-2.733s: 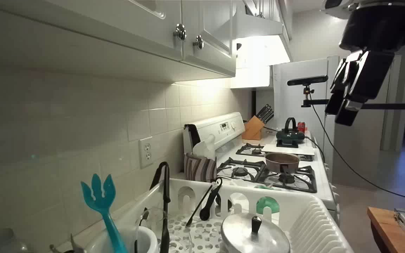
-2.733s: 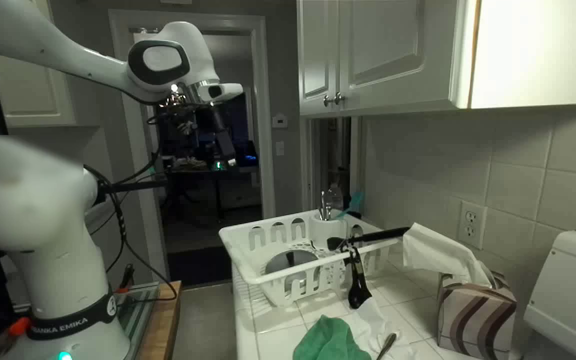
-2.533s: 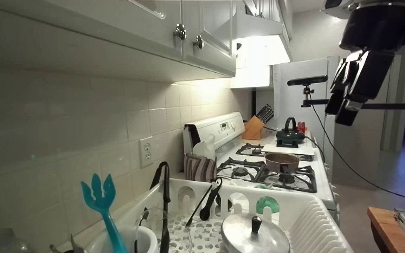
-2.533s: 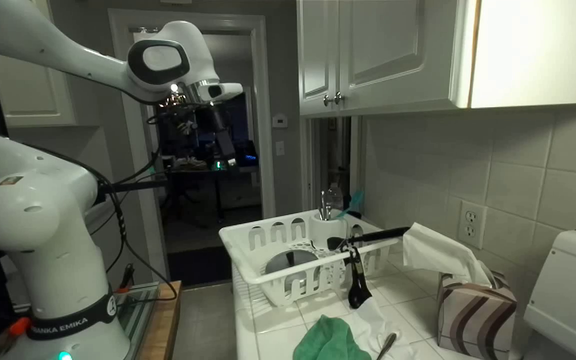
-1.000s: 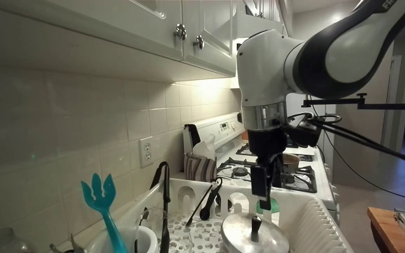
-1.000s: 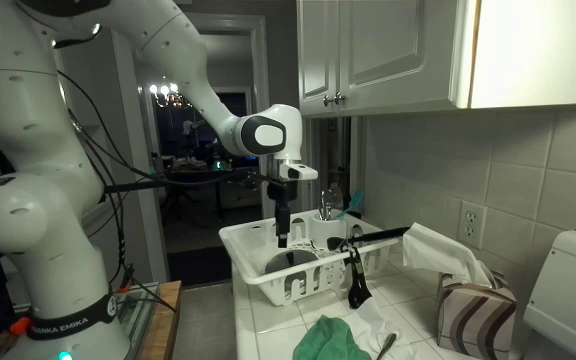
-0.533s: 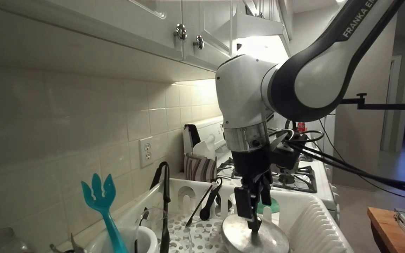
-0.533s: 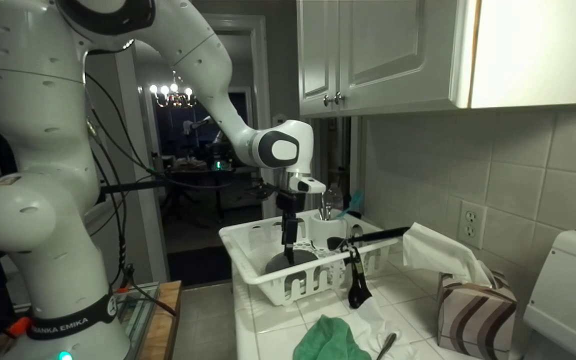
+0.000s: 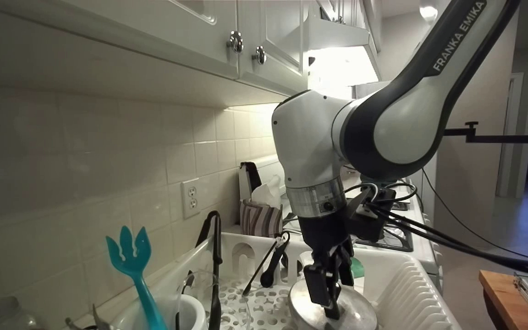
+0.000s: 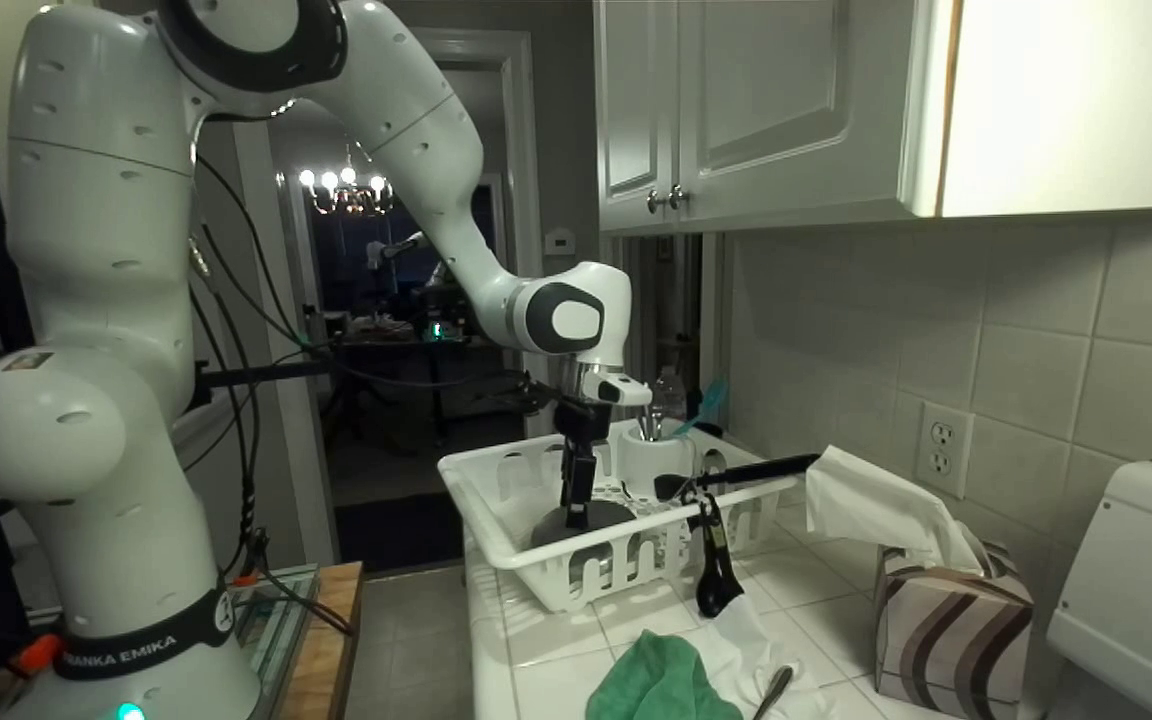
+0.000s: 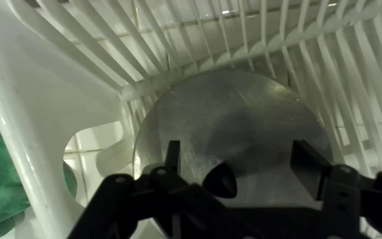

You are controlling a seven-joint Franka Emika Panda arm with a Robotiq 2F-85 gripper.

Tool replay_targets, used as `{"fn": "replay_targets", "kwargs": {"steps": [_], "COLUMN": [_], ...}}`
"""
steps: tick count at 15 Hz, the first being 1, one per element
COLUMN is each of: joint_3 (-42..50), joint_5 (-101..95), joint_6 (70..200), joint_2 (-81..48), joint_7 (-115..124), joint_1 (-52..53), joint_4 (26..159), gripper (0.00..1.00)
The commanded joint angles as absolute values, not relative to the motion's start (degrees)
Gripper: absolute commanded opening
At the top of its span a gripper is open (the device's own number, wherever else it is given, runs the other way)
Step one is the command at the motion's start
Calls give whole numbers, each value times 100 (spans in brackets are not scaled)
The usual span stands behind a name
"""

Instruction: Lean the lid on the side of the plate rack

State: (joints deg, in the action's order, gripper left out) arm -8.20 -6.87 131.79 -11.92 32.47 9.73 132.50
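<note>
Pincer point(image 11: 237, 154) wide over the lid point(image 11: 230, 106) in the plate rack point(image 11: 55, 86), dark knob point(image 11: 220, 182) between its 2 fingers point(image 11: 305, 166)

Plate rack point(image 10: 576, 545): on the countertop point(image 10: 536, 640). In it: lid point(image 11: 234, 122), just beside the slatted side point(image 11: 224, 61); gripper point(image 11: 239, 159) over the lid, fingers point(image 11: 307, 169) either side of the knob point(image 11: 221, 181). As I look, in an exterior view: utensil cup point(image 10: 651, 465), in the rack, behind the lid; fork-shaped utensil point(image 10: 713, 400) rising from it. Cloth point(image 10: 661, 680), on the countertop before the rack. Tissue box point(image 10: 951, 625), likewise, right of the rack; wall outlet point(image 10: 940, 450) behind. Robot base point(image 10: 161, 640), left. Wall cabinets point(image 10: 766, 110), above. In an exterior view: stove point(image 9: 424, 254), beyond the rack.
</note>
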Motion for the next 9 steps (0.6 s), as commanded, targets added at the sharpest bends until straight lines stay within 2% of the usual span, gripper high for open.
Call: {"fn": "replay_targets", "kwargs": {"steps": [1, 3, 4, 6, 7, 9], "joint_3": [-649, -611, -602, -593, -594, -594], "joint_5": [-725, -721, -721, -725, -723, -721], "joint_6": [13085, 13087, 13096, 13103, 13110, 13122], "joint_2": [-1303, -1312, -1318, -1345, -1361, -1379], "joint_7": [3345, 3339, 3344, 3350, 3352, 3342], "joint_1": [1097, 1104, 1111, 1127, 1134, 1148], "joint_4": [13089, 13067, 13058, 13031, 13017, 13007], "gripper": [87, 87, 83, 59, 56, 40]}}
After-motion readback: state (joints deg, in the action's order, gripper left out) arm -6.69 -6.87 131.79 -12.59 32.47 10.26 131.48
